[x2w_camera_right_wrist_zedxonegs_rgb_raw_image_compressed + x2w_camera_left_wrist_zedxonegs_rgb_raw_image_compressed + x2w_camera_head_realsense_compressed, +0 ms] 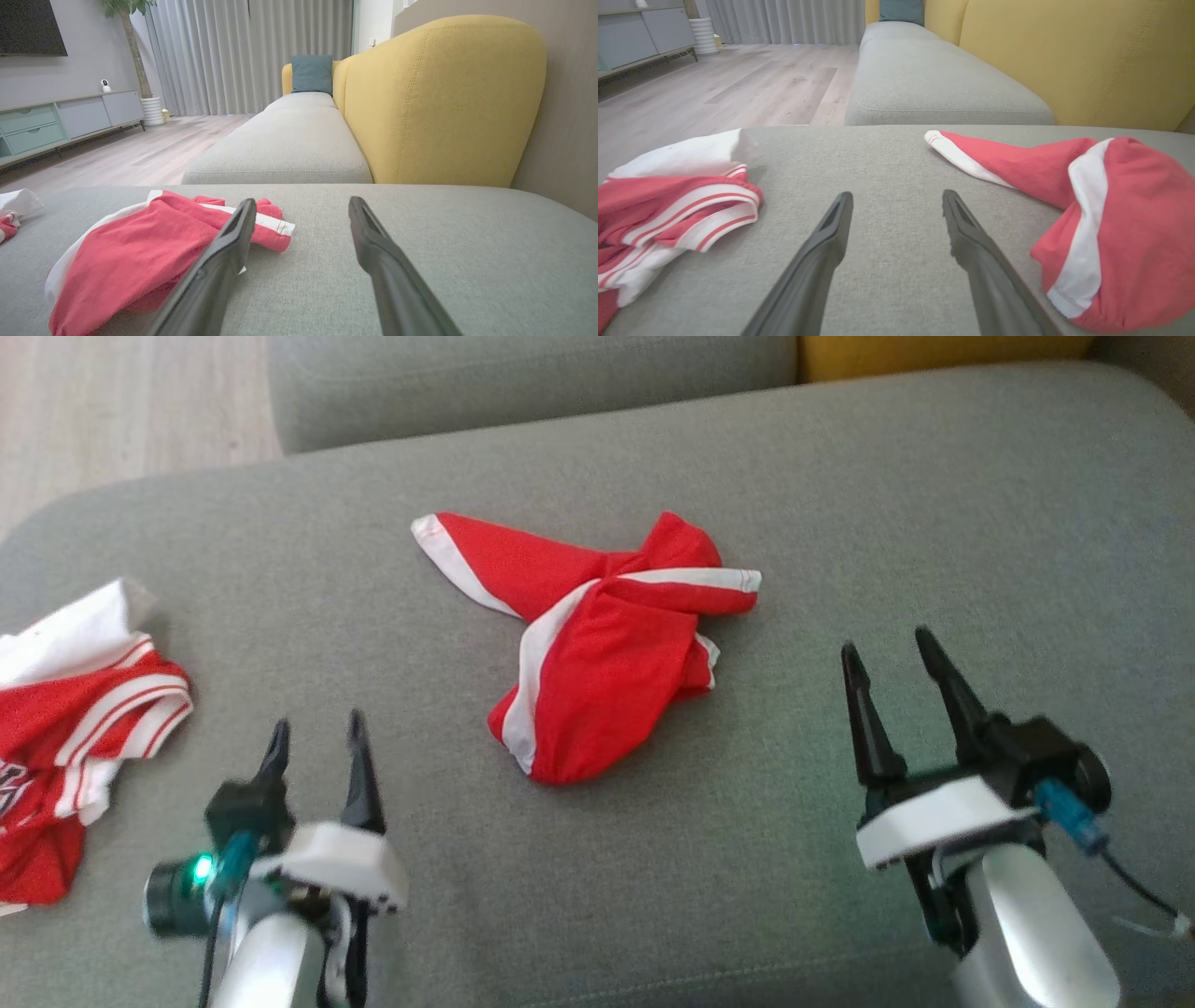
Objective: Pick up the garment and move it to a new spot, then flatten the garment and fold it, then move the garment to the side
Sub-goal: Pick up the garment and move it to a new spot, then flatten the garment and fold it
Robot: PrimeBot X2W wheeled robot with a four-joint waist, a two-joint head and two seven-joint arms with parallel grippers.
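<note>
red crumpled jersey-knit garment with white trim [597, 653] | likely light, limp | best pinch: white-hemmed corner [431, 530], far left | left gripper [317, 721] spread, empty | right gripper [886, 642] spread, empty

One pair of red shorts [597, 681] and one jersey [84, 728] are lying on one grey cushion [887, 504]. Two grippers are hovering: left gripper [317, 730], right gripper [887, 649].

No writing can be read; a dark print on the striped jersey [65, 737] at the cushion's [887, 504] left edge is illegible.
</note>
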